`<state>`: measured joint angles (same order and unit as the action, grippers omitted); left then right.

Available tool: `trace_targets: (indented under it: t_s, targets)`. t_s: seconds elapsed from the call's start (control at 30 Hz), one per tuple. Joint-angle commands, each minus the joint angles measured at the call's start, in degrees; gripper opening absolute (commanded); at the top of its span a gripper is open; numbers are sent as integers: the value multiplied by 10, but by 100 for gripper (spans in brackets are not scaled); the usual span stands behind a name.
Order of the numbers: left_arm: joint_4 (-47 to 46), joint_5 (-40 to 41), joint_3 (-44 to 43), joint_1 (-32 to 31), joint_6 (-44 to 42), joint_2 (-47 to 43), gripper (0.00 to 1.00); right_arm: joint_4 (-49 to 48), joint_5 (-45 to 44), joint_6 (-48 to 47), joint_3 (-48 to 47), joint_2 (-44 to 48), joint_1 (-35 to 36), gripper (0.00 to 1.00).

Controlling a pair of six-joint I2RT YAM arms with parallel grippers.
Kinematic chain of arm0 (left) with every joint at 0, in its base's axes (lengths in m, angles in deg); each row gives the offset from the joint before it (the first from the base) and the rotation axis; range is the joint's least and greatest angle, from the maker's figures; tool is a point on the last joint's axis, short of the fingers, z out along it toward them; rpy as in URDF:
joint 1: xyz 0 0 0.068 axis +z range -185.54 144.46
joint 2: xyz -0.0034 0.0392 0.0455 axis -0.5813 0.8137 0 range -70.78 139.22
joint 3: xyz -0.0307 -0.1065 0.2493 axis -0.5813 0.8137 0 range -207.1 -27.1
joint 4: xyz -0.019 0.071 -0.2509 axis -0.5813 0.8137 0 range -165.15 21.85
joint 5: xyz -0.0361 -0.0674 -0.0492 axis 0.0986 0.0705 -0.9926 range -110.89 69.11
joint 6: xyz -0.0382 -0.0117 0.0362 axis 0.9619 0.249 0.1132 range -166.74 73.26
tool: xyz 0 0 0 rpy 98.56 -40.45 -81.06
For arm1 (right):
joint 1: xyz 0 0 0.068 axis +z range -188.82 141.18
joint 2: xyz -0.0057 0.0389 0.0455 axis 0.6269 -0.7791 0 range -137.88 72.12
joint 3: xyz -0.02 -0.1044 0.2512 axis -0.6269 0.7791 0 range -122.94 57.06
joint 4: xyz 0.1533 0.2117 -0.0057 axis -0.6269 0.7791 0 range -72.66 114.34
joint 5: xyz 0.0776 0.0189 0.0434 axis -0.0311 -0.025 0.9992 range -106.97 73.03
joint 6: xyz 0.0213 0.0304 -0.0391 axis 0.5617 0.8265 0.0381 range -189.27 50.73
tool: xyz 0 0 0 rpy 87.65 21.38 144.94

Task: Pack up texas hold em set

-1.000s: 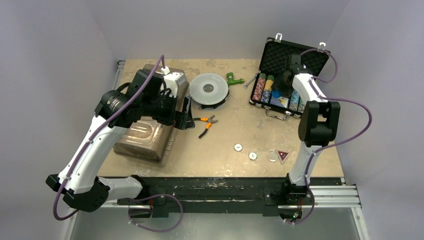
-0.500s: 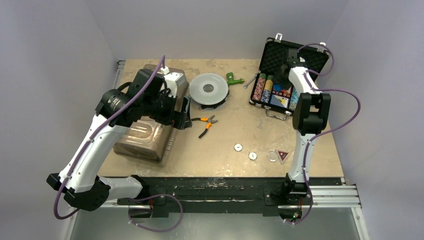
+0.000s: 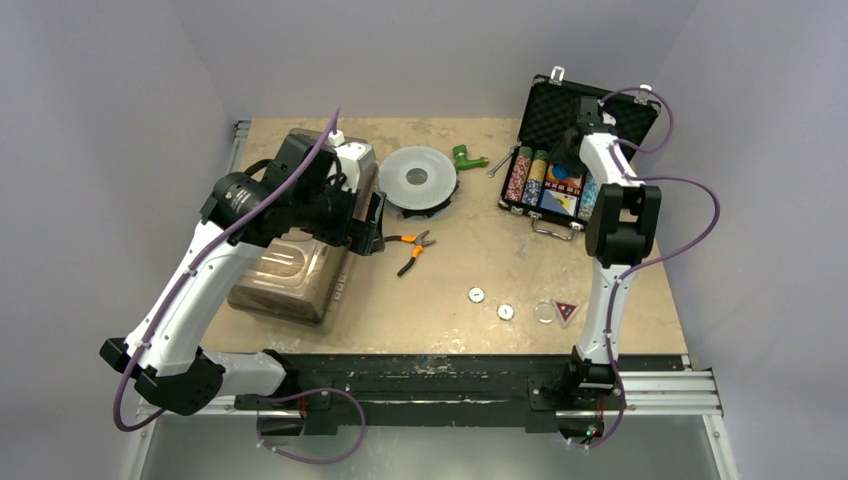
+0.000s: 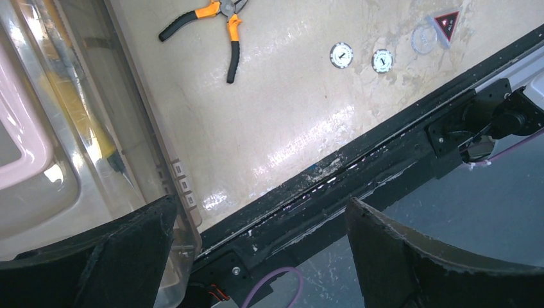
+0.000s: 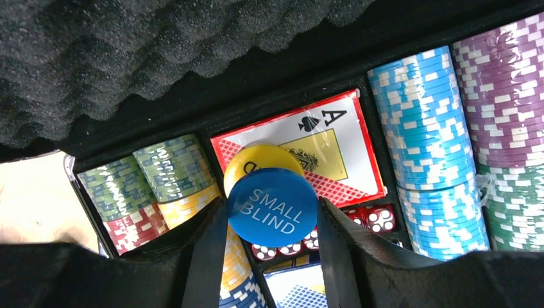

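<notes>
The black briefcase (image 3: 532, 215) lies open at the back right, its foam lid (image 3: 547, 108) upright. Chip rows (image 5: 426, 128), a card deck (image 5: 327, 151) and red dice (image 5: 378, 218) fill it. My right gripper (image 5: 272, 215) hovers over the case (image 3: 583, 135), shut on a blue round "SMALL BLIND" button (image 5: 272, 205). A yellow button (image 5: 256, 160) shows just behind it. On the table lie two white round buttons (image 3: 476, 294) (image 3: 506, 312), a clear disc (image 3: 544, 313) and a red triangular button (image 3: 566, 311). My left gripper (image 3: 375, 225) stands open and empty by the clear bin.
A large clear plastic bin (image 3: 300, 250) sits at the left under my left arm. Orange-handled pliers (image 3: 412, 248), a round grey disc spool (image 3: 417, 178) and a green fitting (image 3: 464, 156) lie mid-table. The black rail (image 4: 359, 173) marks the near edge.
My right gripper has moved back across the case toward the lid, still holding the blue button. The left arm has shifted slightly up and right.
</notes>
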<state>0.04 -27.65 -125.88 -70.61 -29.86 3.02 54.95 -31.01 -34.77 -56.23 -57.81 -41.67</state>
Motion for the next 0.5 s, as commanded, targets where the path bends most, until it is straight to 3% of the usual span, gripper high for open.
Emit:
trace_targets:
  t_s: [0.0, 0.47]
  targets:
    - [-3, 10, -13, -2, -11, -6, 100, -27, -13, 12, -28, -11, 1, 42]
    - [-3, 10, -9, -2, -13, -11, 100, -26, -18, 24, -61, -37, 0, 51]
